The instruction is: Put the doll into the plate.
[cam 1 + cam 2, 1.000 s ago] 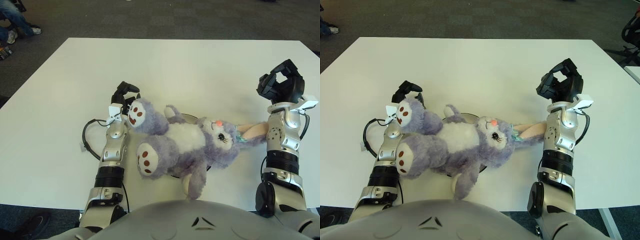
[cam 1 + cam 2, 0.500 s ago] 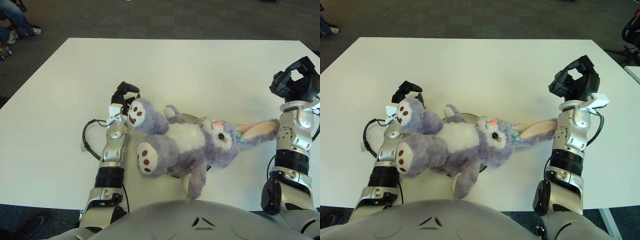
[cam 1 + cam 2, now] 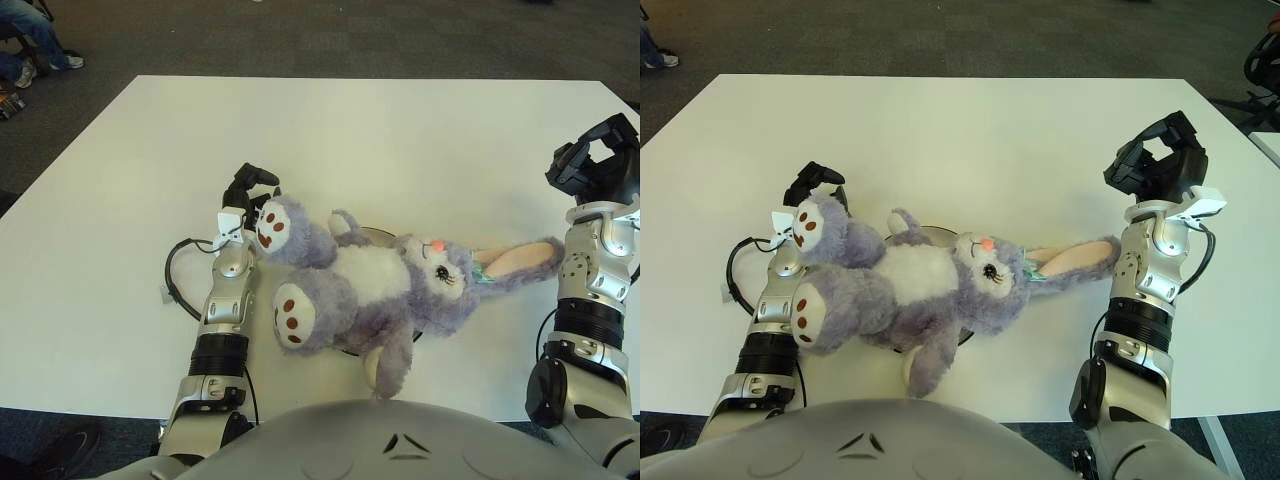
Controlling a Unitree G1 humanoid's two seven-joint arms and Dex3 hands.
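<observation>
**Plush rabbit lying over the plate, hands standing clear**

The fluffy purple-and-white plush rabbit doll (image 3: 370, 290) is lying on its back across the round dark-rimmed plate (image 3: 378, 235), covering nearly all of it; only a sliver of rim is peeking out behind its shoulder and under its flank. One long pink-lined ear is stretching toward the black three-fingered right hand (image 3: 1158, 160), which is hovering apart from the ear tip with fingers loosely curled around nothing. The black three-fingered left hand (image 3: 249, 186) is sitting just beside the doll's upper foot, fingers bent and holding nothing; whether it is touching the fur is unclear.

Judging from this, the placing looks essentially done. Doing the release well is a matter of drawing each hand straight away from the toy, so that neither finger nor wrist is dragging the foot or ear and tugging the soft body off the rim.

Counted: one doll, one plate, two hands, one flat white table (image 3: 400, 130), one looping black cable (image 3: 177, 275) beside the left forearm.
</observation>
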